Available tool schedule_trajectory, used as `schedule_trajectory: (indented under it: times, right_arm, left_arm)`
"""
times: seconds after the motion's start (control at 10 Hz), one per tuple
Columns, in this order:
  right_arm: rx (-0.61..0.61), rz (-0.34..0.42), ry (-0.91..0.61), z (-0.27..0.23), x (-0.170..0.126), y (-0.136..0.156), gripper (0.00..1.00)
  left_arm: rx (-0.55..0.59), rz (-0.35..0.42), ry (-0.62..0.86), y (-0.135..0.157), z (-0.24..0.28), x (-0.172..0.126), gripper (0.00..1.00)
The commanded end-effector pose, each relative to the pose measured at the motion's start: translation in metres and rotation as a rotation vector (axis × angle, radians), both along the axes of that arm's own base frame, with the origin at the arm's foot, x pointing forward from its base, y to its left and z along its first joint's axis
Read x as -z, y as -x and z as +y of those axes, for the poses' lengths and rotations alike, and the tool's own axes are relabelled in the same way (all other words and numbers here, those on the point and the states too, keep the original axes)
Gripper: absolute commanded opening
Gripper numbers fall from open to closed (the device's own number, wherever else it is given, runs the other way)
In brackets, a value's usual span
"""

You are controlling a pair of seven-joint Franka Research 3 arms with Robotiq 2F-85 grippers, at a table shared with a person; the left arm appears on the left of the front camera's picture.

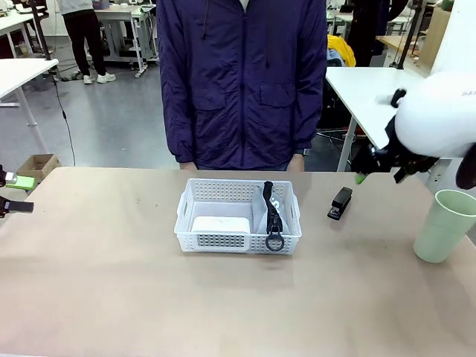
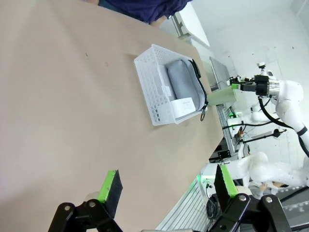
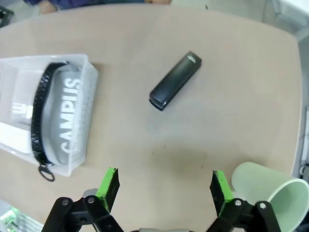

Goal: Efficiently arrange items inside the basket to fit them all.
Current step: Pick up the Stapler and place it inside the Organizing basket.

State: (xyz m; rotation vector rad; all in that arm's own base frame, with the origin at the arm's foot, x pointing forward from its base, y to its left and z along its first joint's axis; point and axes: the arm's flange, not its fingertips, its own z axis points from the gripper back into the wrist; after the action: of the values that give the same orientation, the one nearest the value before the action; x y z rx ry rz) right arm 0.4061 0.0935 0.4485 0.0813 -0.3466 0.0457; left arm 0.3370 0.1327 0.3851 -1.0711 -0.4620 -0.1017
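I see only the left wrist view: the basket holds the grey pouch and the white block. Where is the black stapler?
Observer: The stapler lies on the table, to the robot's right of the basket, apart from it.
Operator: And how does the green cup stand?
Observer: The cup stands upright, mouth up, farther right than the stapler, near the table's right edge.
Operator: Is the right gripper busy?
Observer: No. The right gripper is open and holds nothing, above the bare table between stapler and cup.
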Motion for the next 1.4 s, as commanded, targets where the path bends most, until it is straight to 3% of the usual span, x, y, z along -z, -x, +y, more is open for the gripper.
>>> schedule_trajectory:
  times: [0.0, 0.1, 0.3, 0.4, 0.5, 0.6, 0.8, 1.3]
  right_arm:
    - [-0.002, -0.003, -0.146, -0.024, -0.017, 0.003, 1.00]
    - [0.000, 0.000, 0.000, 0.000, 0.000, 0.000, 1.00]
    - [0.010, 0.017, -0.038, -0.013, 0.002, -0.003, 1.00]
    - [0.156, -0.003, 0.039, -0.006, -0.001, 0.024, 1.00]
    - [0.305, 0.031, 0.078, 0.007, 0.003, 0.012, 1.00]
    - [0.265, 0.113, 0.066, 0.020, 0.008, -0.015, 1.00]
    - [0.246, 0.177, 0.085, 0.044, 0.026, -0.049, 1.00]
    - [0.140, 0.234, 0.044, 0.042, 0.090, -0.120, 1.00]
  left_arm:
    - [0.002, 0.002, -0.008, 0.005, -0.001, -0.002, 1.00]
    - [0.002, 0.002, -0.008, 0.005, -0.001, -0.002, 1.00]
    - [0.002, 0.002, -0.008, 0.005, -0.001, -0.002, 1.00]
    - [0.002, 0.002, -0.008, 0.005, -0.001, -0.002, 1.00]
    - [0.002, 0.002, -0.008, 0.005, -0.001, -0.002, 1.00]
    - [0.002, 0.002, -0.008, 0.005, -0.001, -0.002, 1.00]
    - [0.002, 0.002, -0.008, 0.005, -0.001, -0.002, 1.00]
    - [0.002, 0.002, -0.008, 0.005, -0.001, -0.002, 1.00]
